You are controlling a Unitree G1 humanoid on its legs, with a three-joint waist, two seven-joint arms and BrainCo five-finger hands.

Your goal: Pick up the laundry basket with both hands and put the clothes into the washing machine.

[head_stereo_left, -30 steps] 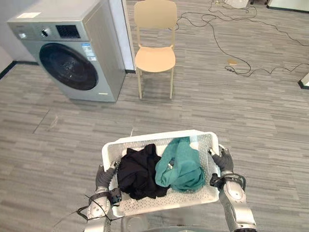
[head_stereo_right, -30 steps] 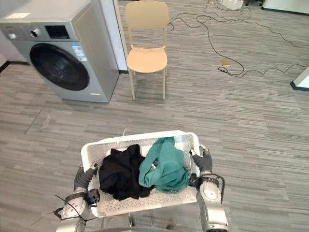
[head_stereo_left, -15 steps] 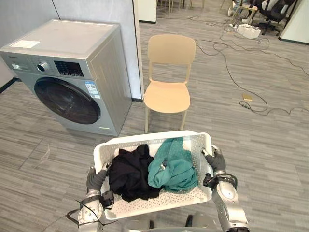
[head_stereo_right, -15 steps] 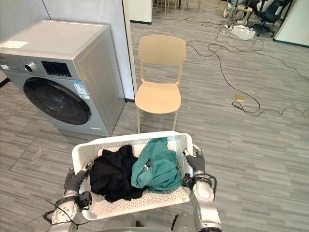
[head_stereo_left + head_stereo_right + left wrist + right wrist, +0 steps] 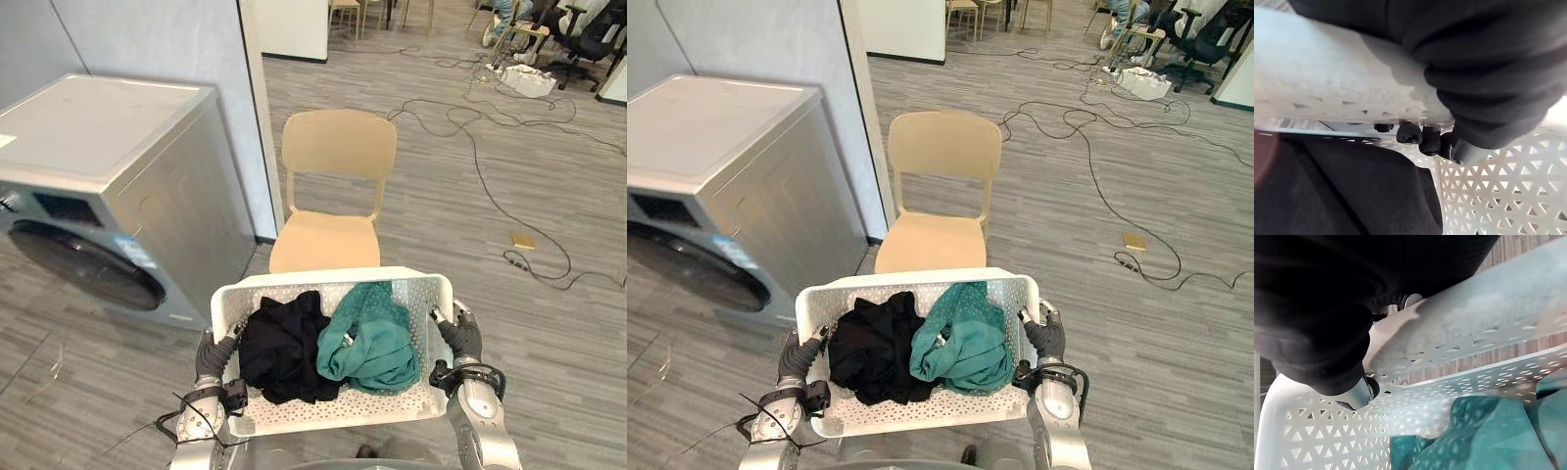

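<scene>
Head views: one white perforated laundry basket [image 5: 333,279] is held clear of the floor [image 5: 549,352], in front of the robot. It carries two garments: one black garment [image 5: 279,343] in its left half and one teal garment [image 5: 367,338] in its right half. The two touch along the middle of the basket. The left hand [image 5: 210,357] is at the left end wall and the right hand [image 5: 460,338] at the right end wall. Beyond the basket stand one grey front-loading washing machine [image 5: 108,186], to the left with its round door closed, and one beige chair [image 5: 333,196] just beside it to the right. Several black cables [image 5: 490,186] trail across the floor further back.

Left wrist view: dark fingertips [image 5: 1409,133] are hooked over the basket's left rim, so this hand is clenched round the rim. The black garment lies against the inside wall below.

Right wrist view: the thumb [image 5: 1356,394] presses the inner face of the right wall with the rim passing through the hand. This hand grips the basket rim as well. The teal garment lies just inside.
</scene>
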